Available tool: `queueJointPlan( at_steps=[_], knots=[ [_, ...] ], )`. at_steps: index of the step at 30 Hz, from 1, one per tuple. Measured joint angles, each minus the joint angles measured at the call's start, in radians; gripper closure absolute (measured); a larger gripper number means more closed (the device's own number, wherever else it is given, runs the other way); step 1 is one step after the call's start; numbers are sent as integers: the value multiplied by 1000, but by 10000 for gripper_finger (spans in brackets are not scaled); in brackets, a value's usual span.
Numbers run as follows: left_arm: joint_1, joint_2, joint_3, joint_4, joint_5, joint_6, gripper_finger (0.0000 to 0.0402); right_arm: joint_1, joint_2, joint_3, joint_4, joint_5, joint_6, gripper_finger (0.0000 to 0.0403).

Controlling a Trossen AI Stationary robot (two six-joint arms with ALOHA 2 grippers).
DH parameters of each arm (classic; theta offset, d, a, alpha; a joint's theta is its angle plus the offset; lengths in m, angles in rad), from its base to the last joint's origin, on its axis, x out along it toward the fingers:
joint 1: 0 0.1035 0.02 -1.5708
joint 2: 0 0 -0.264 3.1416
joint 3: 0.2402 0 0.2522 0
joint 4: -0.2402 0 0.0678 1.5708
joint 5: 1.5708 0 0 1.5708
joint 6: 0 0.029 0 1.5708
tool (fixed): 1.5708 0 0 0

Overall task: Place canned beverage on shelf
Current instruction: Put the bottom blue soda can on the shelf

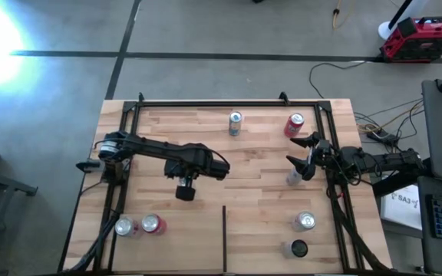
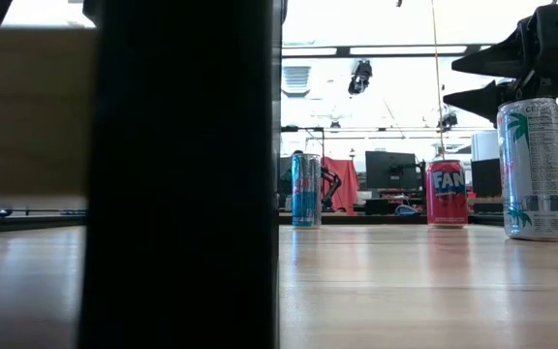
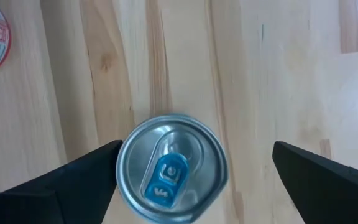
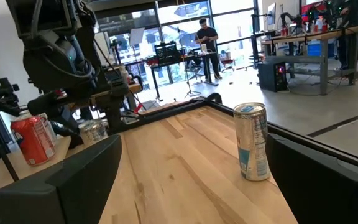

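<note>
Shelf (image 1: 206,146) has cans scattered around. My left end effector (image 3: 194,171) hangs mid-board, jaws wide, straddling a blue-tab can (image 3: 171,169), off-centre. I'd centre first, then descend. Right end effector (image 1: 301,153) waits wide by the right rail.

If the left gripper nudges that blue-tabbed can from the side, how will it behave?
The can stands upright, so a high push would probably tip it, then it would roll. Its smooth metal likely slides on the shelf. The left gripper is open around it.

Robotics lab (workbenches (image 4: 309,31), monitors (image 2: 392,170))
</note>
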Motion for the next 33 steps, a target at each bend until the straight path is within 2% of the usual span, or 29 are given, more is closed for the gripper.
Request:
queueJointPlan(
  at_steps=[7, 21, 27, 33],
  knots=[
    [0, 0, -8, 22, 1, 0, 33, 0, 0, 0, 0, 0, 1, 21],
    [-21, -1, 13, 50, 47, 1, 175, 0, 0, 0, 0, 0, 1, 21],
    [-46, -1, 56, 23, 57, 1, 180, 0, 0, 0, 0, 0, -1, 21],
    [-75, -2, 113, 2, 60, 1, 166, 0, 0, 0, 0, 0, 0, 21]
  ],
)
